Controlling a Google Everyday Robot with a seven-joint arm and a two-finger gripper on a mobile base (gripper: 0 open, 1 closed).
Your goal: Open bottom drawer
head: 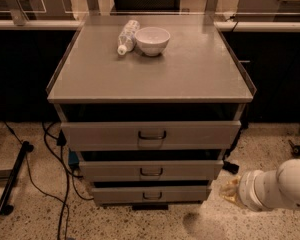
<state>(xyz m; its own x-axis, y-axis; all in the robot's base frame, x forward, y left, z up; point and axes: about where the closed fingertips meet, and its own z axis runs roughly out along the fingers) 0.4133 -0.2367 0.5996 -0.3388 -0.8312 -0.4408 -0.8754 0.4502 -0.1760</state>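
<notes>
The grey metal cabinet (150, 79) has three drawer fronts. The bottom drawer (120, 194) is the narrowest and lowest, with a small dark loop handle (152, 196) at its centre. It sits just under the middle drawer (115, 170). My gripper (230, 190) is at the end of the white arm (282, 185) at the lower right. It hangs low near the floor, just right of the bottom drawer's right end and apart from the handle.
A white bowl (152, 40) and a lying plastic bottle (127, 35) rest on the cabinet top. The top drawer (100, 134) is widest. Black cables (50, 176) and a dark bar (12, 184) lie on the floor at left. A dark plug (230, 167) is by the cabinet's right side.
</notes>
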